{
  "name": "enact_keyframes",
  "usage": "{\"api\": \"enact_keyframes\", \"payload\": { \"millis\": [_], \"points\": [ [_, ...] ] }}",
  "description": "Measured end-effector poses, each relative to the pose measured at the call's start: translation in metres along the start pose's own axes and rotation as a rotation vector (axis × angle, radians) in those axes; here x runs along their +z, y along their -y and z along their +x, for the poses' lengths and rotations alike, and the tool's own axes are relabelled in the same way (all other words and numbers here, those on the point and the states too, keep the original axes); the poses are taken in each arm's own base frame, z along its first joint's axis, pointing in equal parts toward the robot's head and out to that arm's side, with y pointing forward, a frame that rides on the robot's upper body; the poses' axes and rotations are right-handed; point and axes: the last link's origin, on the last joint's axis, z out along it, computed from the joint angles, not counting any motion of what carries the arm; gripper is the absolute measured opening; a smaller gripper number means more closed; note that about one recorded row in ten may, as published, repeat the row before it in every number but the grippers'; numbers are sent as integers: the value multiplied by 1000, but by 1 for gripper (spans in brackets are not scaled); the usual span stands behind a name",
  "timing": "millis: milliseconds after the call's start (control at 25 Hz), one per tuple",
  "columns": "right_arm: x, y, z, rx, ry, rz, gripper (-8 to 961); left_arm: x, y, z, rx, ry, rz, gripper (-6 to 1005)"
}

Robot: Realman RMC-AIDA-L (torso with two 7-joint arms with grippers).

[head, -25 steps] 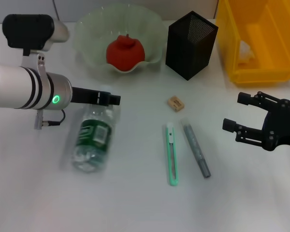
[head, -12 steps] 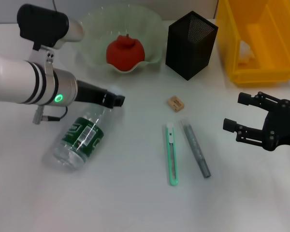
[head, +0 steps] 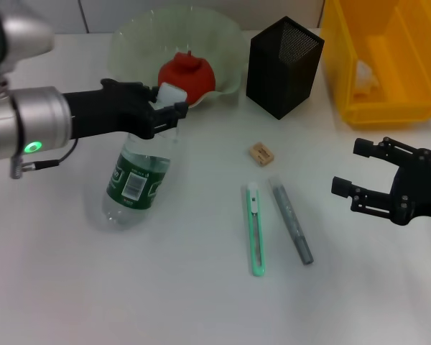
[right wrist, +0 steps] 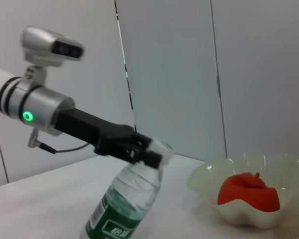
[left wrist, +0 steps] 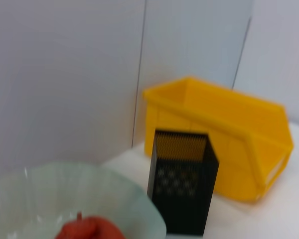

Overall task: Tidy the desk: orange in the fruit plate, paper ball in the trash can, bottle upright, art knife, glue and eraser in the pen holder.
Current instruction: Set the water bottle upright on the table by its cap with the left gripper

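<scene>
- the white desk (head: 201, 302) runs back to pale wall panels (left wrist: 65, 74) with thin dark seams.
- the yellow bin (head: 388, 57) is cut off by the picture's edge in the head view; something white lies inside it, too blurred to name.
- the left claw (head: 165, 115) is clamped on the neck of the bottle (head: 138, 180), just under its white cap; the bottle leans, its base on the desk below the claw.
- just behind that claw sits the fruit plate (head: 133, 43) with the orange (head: 187, 75) in it; the black mesh pen holder (head: 284, 66) stands beyond, toward the bin.
- the right claw (head: 363, 172) hangs spread wide with nothing in it, near the bin.
- between the two claws lie the eraser (head: 260, 154), the green knife (head: 255, 230) and the grey glue stick (head: 292, 223), side by side.
</scene>
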Motion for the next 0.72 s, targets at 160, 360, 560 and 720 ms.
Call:
{"api": "enact_keyframes", "payload": {
  "millis": [160,360,560,720],
  "points": [
    [1,0,0,1,1,-2,808,-16,5,-10,27,-77,-3,445],
    [2,0,-2,-3,4,-7,808,-26,12,-19,13,-128,-4,445],
    [4,1,-3,-3,5,-9,808,-31,14,-23,27,-193,-9,446],
    [4,1,-3,2,5,-12,807,-28,15,-25,47,-206,-8,446]
  ]
}}
